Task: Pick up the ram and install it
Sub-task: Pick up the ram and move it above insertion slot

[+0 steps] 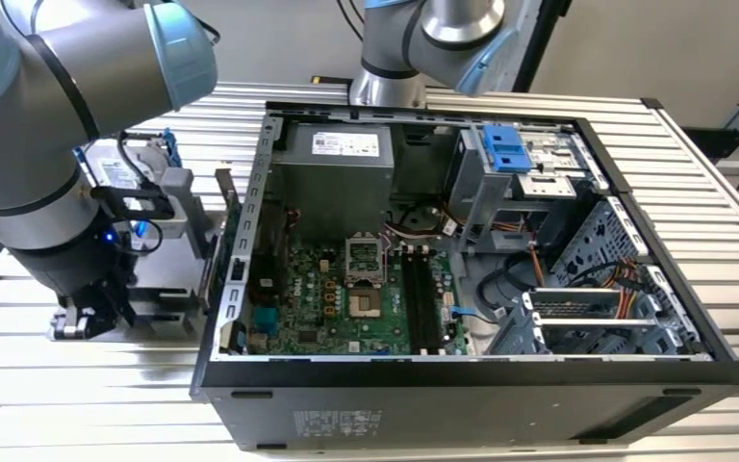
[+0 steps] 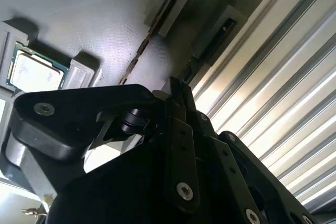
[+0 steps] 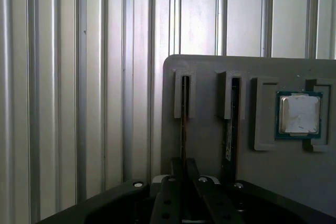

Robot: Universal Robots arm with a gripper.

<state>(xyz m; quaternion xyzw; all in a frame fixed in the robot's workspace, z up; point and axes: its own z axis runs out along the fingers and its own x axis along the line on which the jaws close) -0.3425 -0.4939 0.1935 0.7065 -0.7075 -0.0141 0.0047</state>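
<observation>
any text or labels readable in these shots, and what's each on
White label on the power supply: too small to read.
Pale sticker on the computer case: too small to read.
Label on the ram stick nearer the processor chip: blurred.
Processor chip: print too faint to read.

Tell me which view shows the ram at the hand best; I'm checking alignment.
The first wrist view: the ram runs edge-on from its slot straight to the hand. The second wrist view shows it slanted, partly behind the hand. The exterior view gives a thin dark strip.
</observation>
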